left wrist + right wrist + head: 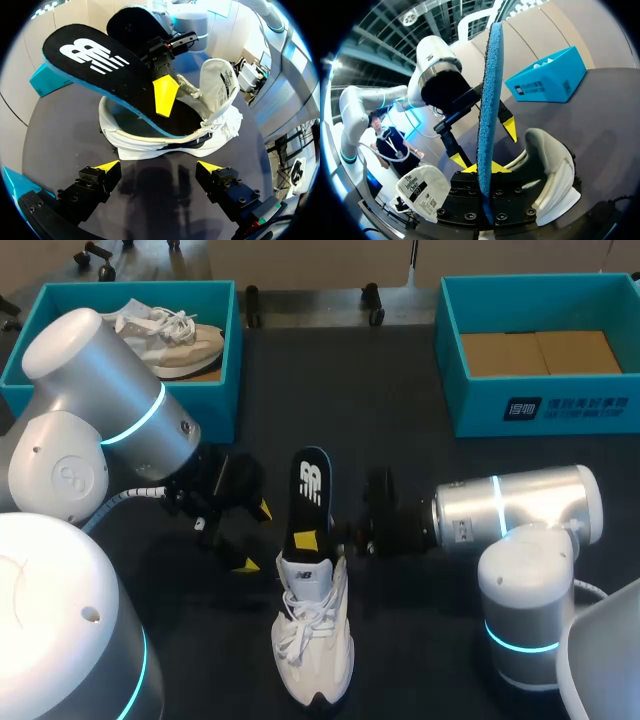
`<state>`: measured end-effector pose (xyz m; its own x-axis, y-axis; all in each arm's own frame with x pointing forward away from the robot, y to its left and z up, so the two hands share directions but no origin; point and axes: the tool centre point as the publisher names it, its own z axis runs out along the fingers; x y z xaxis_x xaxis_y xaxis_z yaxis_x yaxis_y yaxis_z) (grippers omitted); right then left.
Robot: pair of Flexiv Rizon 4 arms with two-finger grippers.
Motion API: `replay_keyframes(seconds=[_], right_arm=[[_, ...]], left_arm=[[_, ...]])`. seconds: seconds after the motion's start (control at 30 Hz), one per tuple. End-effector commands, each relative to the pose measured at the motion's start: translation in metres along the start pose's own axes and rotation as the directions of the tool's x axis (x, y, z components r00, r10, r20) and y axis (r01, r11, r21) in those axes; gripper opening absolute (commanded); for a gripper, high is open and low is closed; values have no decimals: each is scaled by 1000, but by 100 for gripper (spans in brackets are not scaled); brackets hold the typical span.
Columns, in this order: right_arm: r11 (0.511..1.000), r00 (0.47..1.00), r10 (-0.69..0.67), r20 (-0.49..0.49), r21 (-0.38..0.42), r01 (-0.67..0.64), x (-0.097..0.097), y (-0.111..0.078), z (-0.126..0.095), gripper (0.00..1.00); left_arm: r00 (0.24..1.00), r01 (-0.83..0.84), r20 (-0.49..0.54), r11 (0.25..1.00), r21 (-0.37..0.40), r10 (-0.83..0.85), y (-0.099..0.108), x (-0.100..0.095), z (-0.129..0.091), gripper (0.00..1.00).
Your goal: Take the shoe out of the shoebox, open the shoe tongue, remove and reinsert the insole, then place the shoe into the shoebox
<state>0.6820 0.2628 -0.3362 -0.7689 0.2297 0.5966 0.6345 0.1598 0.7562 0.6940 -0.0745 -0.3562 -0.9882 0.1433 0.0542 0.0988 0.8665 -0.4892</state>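
Even, fairly bright light, seemingly from overhead, falls on the dark table (400, 390). Soft shadows pool beside the shoe (315, 640) and under the left arm (75, 350) and right arm (520, 510). Mild glare sits on their pale shells.

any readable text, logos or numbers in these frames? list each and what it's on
On the insole, held in the right end effector: a white logo mark only, no words.
On the tongue label of the shoe: a few lines of black print, including "The Intelligent Choice" and "327".
On the front wall of the blue shoebox: a white emblem and a row of characters, too blurred to read.
On the outside of the shoe's tongue: a small black NB logo.
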Motion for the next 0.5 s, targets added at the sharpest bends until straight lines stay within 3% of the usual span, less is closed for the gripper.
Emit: replay_keyframes(seconds=[0.03,0.43,0.5], right_arm=[[1000,1000,10,1,-8,-10,3,-11,3,0],[999,999,45,-20,1,-45,4,-16,2,0],[999,999,38,-19,7,-38,5,-13,2,16]], left_arm=[[1000,-2,3,1000,2,2,1,2,-1,100],[1000,-2,3,1000,2,2,1,2,-1,100],[1000,-2,3,1000,2,2,1,2,-1,100]])
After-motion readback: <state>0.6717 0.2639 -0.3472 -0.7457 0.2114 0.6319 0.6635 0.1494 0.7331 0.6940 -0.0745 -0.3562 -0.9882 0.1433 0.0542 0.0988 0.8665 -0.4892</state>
